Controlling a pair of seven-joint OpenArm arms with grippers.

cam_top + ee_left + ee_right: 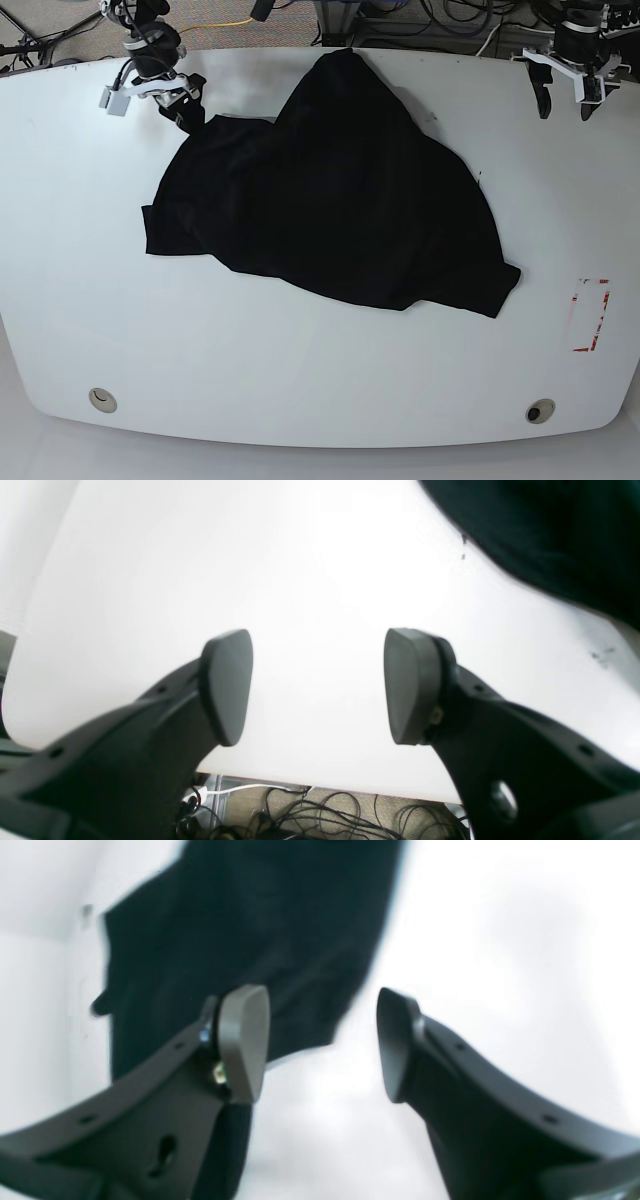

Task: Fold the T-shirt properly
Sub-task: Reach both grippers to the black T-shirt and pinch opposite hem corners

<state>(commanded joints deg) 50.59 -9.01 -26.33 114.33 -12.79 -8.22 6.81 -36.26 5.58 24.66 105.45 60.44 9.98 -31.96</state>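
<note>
- White and rounded at its corners, the bench fills the base view; we see cables on the floor beyond its far edge.
- At the far left of that view we find the right claw, just beside the shirt's upper left edge. In its wrist view, which is blurred, the two pads stand clearly apart with nothing between them, and black cloth lies below and behind the left one.
- Across the middle lies the T-shirt, rumpled and spread in a rough triangle, one point reaching the far edge of the bench, one corner at the left and another at the lower right. We see no print on the side facing up.
- Near the right rim we see a small red mark on the bench.
- At the far right corner hangs the left claw, well apart from the shirt. Its pads are spread wide over bare bench, holding nothing.
</note>
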